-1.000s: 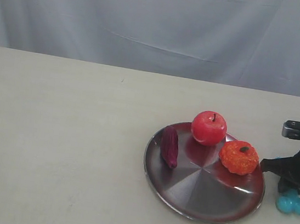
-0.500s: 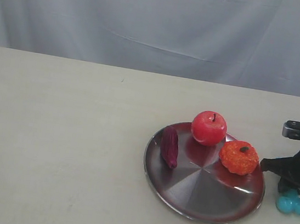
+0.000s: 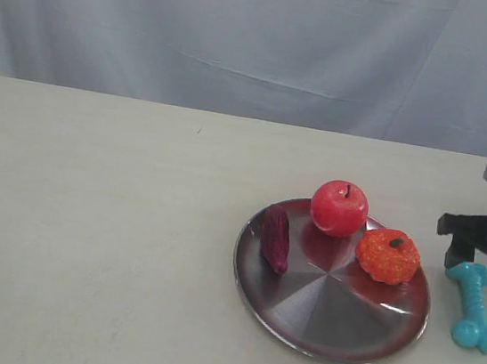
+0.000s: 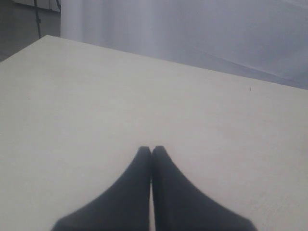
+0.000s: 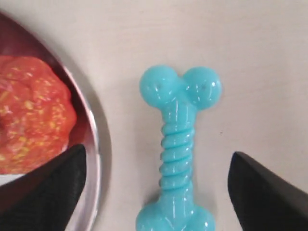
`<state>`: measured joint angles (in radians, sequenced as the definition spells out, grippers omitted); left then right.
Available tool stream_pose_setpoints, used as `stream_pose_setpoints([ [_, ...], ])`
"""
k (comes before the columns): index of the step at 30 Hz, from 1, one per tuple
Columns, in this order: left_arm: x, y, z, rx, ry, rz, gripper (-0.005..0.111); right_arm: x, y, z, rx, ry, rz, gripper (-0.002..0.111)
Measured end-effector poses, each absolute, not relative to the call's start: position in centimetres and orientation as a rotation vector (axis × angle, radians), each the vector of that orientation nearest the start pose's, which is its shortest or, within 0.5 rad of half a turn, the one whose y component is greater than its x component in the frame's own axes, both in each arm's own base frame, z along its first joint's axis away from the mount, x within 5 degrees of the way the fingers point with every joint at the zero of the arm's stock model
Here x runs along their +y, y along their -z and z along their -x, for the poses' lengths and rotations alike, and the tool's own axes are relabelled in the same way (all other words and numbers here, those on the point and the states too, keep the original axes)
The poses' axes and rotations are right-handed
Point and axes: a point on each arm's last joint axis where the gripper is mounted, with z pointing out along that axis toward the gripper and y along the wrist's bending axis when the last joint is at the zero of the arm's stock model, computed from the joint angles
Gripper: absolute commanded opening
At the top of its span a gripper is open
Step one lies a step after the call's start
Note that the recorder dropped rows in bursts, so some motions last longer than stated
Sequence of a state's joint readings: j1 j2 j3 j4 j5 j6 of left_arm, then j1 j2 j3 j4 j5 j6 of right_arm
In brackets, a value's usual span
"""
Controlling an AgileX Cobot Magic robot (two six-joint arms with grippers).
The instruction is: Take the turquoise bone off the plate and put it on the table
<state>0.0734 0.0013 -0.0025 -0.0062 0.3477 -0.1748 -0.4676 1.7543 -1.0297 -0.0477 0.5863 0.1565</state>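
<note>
The turquoise bone (image 3: 476,306) lies flat on the table (image 3: 95,216), just right of the shiny dark plate (image 3: 324,323) and clear of its rim. My right gripper (image 3: 483,249) hovers above the bone's far end, open and holding nothing. In the right wrist view the bone (image 5: 179,149) lies between the spread fingers of that gripper (image 5: 159,153) without touching either, and the plate's rim (image 5: 94,144) runs beside it. My left gripper (image 4: 152,150) is shut on nothing over bare tabletop and does not show in the exterior view.
On the plate sit a red apple (image 3: 339,207), an orange bumpy fruit toy (image 3: 387,255) and a dark purple oblong item (image 3: 276,237). A pale curtain (image 3: 245,30) hangs behind the table's far edge.
My right gripper has lifted and drawn back from the bone. The bone, half hidden under the fingers before, now lies free and in full view on the table.
</note>
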Motion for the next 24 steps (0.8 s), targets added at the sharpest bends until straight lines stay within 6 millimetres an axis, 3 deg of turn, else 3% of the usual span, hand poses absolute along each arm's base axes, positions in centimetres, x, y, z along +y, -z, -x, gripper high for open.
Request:
stream_pose_setpoints([
  [6,0.4,-18.3,-5.3,1.816,0.077,0.23,0.0,-14.1,-24.0,-28.4,2.657,0.112,-0.811,0.076],
  [11,0.4,-18.3,-5.3,1.816,0.077,0.23,0.0,-10.6,-31.4,-25.5,2.537,0.094,-0.761,0.074],
  [16,0.4,-18.3,-5.3,1.816,0.077,0.23,0.0,-6.7,-37.1,-20.3,2.427,0.046,-0.708,0.06],
  [20,0.4,-18.3,-5.3,1.816,0.077,0.23,0.0,-4.1,-40.5,-14.7,2.308,0.015,-0.643,0.06],
  [24,0.4,-18.3,-5.3,1.816,0.077,0.23,0.0,-2.2,-42.6,-8.9,2.167,-0.018,-0.587,0.06],
])
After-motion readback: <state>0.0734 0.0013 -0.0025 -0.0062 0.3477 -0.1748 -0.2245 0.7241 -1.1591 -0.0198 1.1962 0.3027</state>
